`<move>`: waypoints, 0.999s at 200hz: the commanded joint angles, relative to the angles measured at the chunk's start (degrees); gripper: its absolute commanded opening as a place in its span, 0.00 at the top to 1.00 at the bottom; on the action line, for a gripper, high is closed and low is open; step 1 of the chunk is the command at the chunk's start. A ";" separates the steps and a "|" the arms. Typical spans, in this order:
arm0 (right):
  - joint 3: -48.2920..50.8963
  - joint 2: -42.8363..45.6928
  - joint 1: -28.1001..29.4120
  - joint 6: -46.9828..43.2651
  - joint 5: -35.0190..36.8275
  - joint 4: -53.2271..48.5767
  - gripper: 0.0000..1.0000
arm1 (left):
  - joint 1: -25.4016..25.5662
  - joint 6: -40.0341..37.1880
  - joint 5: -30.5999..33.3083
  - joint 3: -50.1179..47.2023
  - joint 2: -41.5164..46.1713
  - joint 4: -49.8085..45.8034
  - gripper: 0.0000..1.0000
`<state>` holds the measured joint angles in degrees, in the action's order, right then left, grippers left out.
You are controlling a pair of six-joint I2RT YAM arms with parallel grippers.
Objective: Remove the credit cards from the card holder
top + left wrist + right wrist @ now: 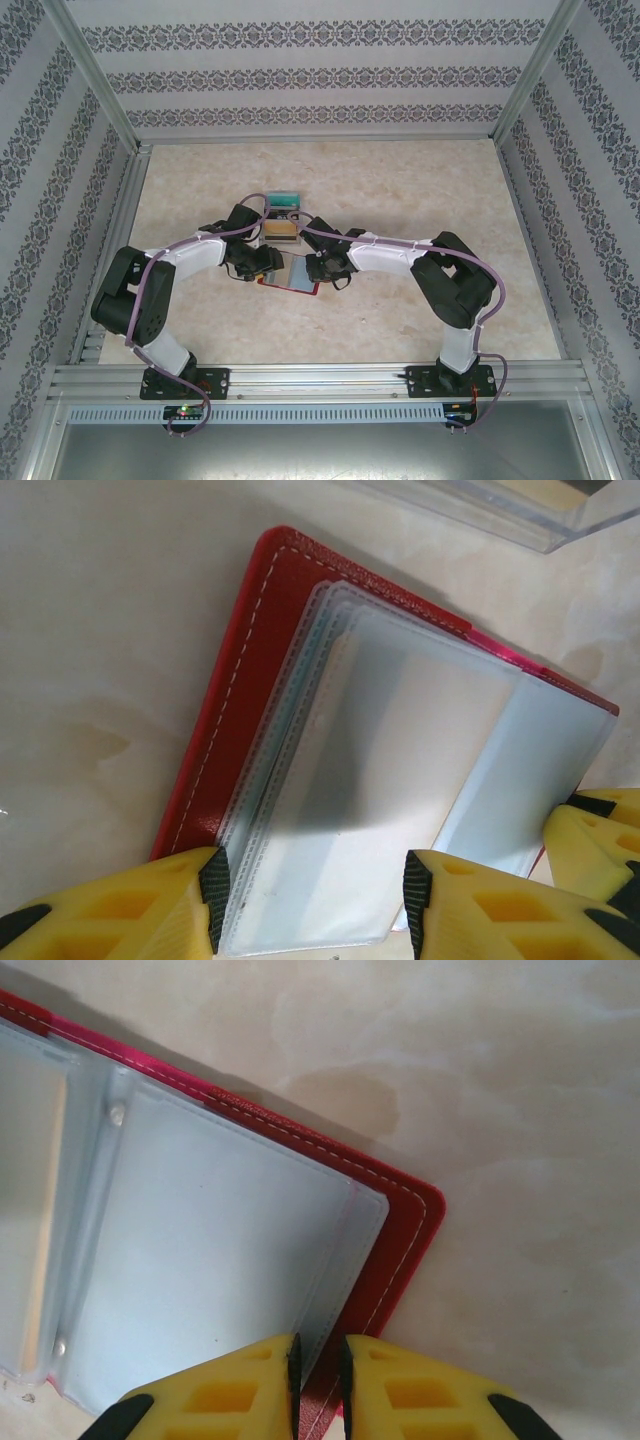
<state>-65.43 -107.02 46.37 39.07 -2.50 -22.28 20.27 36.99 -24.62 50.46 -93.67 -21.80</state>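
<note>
At the card holder [405, 1240] edge, right claw [318, 1370] pinches the red cover, nearly shut; left claw [312, 905] half open astride slick floppy sleeves [400, 770], holding nothing

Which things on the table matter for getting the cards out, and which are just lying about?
For the job:
- red card holder, lying open
- its clear sleeves

Lying about, behind the holder:
- teal object
- tan block

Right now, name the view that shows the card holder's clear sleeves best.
Left wrist: the card holder lies open, its stacked sleeves fanned. Right wrist shows one sleeve and a red corner; top external, a sliver.
</note>
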 commanded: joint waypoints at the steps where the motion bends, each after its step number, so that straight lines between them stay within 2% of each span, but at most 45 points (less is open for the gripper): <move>1: -0.42 -1.92 0.39 -0.27 -0.66 -0.08 0.78 | 1.18 -1.51 -0.51 1.23 -1.75 1.83 0.48; 68: -0.75 -2.31 0.44 -0.23 -0.92 -0.35 0.78 | 1.74 -1.07 -5.27 0.87 -1.21 4.58 0.48; 79: -0.79 -2.40 0.47 -0.19 -0.93 -0.36 0.78 | 1.80 -1.22 -5.67 0.88 -1.00 4.58 0.43; 87: -0.82 -2.41 0.48 -0.13 -1.00 -0.37 0.78 | 1.85 -1.29 -5.70 0.87 -0.87 4.57 0.34; 123: -0.93 -2.59 0.50 -0.07 -1.27 -0.15 0.78 | 1.84 -1.32 -6.72 0.73 -0.78 4.88 0.06; 144: -0.84 -2.65 0.56 -0.01 -1.20 -0.18 0.78 | 1.84 -1.23 -7.00 0.61 -0.73 5.02 0.00; 170: -0.41 -2.30 0.48 0.24 -1.14 0.23 0.77 | 1.84 -1.11 -6.93 0.51 -0.57 5.02 0.00; 200: 0.75 -0.76 -0.06 0.72 -0.75 1.10 0.72 | 1.84 -1.00 -8.13 0.37 0.22 5.72 0.00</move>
<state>-65.89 -107.42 46.37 39.11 -2.74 -22.22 21.17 36.21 -31.31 51.16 -94.13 -17.39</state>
